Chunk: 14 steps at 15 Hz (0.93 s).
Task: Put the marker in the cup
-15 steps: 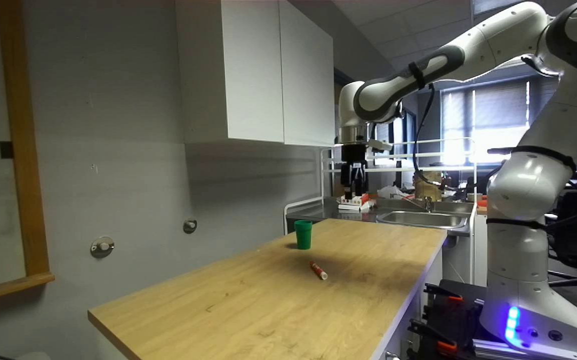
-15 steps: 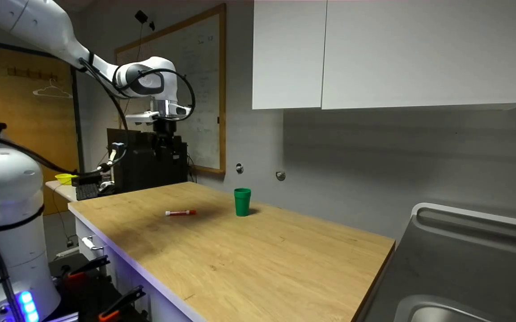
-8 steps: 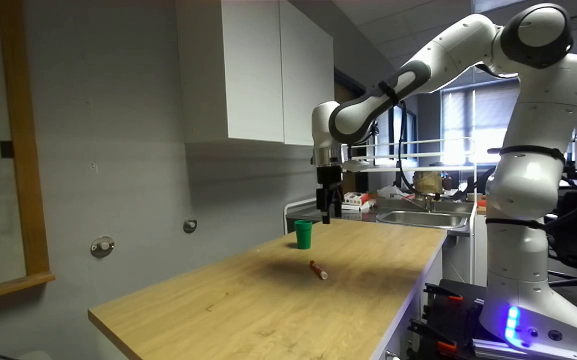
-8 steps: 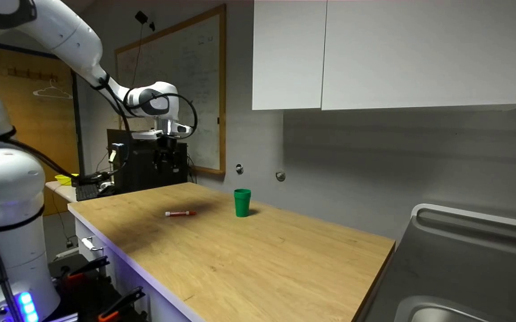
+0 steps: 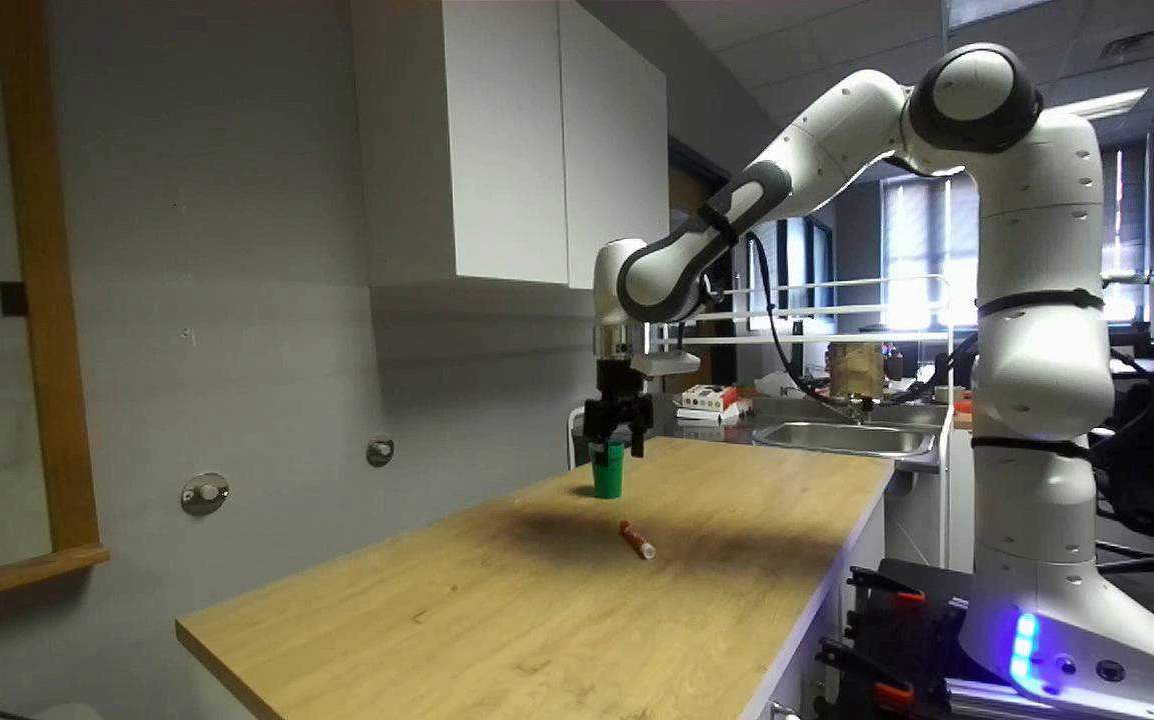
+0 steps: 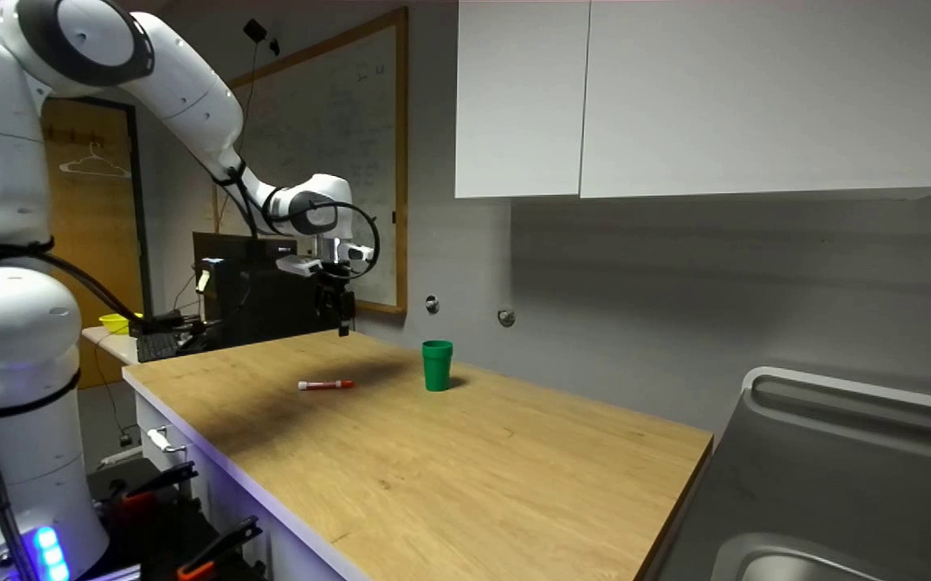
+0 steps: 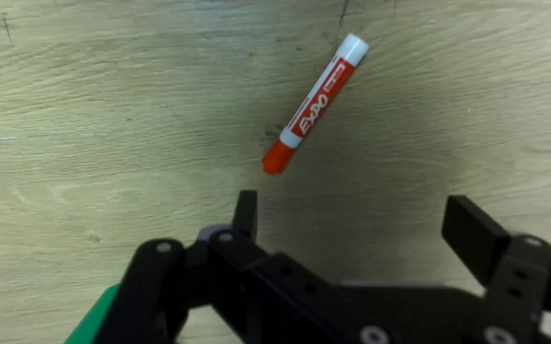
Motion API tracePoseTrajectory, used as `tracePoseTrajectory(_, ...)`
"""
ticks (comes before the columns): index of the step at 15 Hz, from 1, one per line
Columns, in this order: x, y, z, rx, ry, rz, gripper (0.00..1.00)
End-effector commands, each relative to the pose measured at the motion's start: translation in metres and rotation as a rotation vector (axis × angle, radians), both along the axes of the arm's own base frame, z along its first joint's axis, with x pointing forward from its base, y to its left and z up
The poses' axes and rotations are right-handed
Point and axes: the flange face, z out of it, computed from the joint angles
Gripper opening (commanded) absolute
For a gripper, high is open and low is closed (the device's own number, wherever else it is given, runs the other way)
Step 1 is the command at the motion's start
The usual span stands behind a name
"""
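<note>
My fingers (image 7: 476, 241) are spread wide and hold nothing; they hang above the tabletop (image 6: 514, 468) without touching it. I judge that I am at the approach, with the grasp yet to come.

Nearest ahead of them lies the marker (image 7: 316, 107), flat on the tabletop and touching neither finger. Its red cap (image 7: 278, 156) is toward me, just ahead of the finger on the left side of the wrist view; from there it slants away to the right, with its white end (image 7: 353, 48) farthest off.

To take it well I should go forward before sinking, until the marker comes midway between my fingers, and turn a little clockwise, as the wrist view shows it, so they would close squarely across it. Closing on the slant could make it roll or twist. Then straight down, one finger on each side, low enough to pinch its full thickness but not press into the tabletop. A hold toward one end would leave the other free to enter first.

Farther, behind and to the left of my fingers in the wrist view, the cup (image 7: 91, 317) shows only in part; in both exterior views it stands upright, apart from the marker. Going forward should lead me clear of it; a loose swing back could knock it.
</note>
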Motion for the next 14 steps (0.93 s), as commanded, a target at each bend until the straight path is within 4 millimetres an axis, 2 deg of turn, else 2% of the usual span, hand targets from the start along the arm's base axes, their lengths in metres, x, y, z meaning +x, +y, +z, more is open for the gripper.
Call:
tracePoseTrajectory(1, 0.023, -0.013, -0.026, 0.027, 0.005, -0.102, 1.00)
tracePoseTrajectory(6, 0.025, -0.028, -0.063, 0.025, 0.045, -0.212, 1.00)
tracePoseTrajectory(14, 0.021, -0.040, -0.081, 0.036, 0.087, -0.343, 1.00)
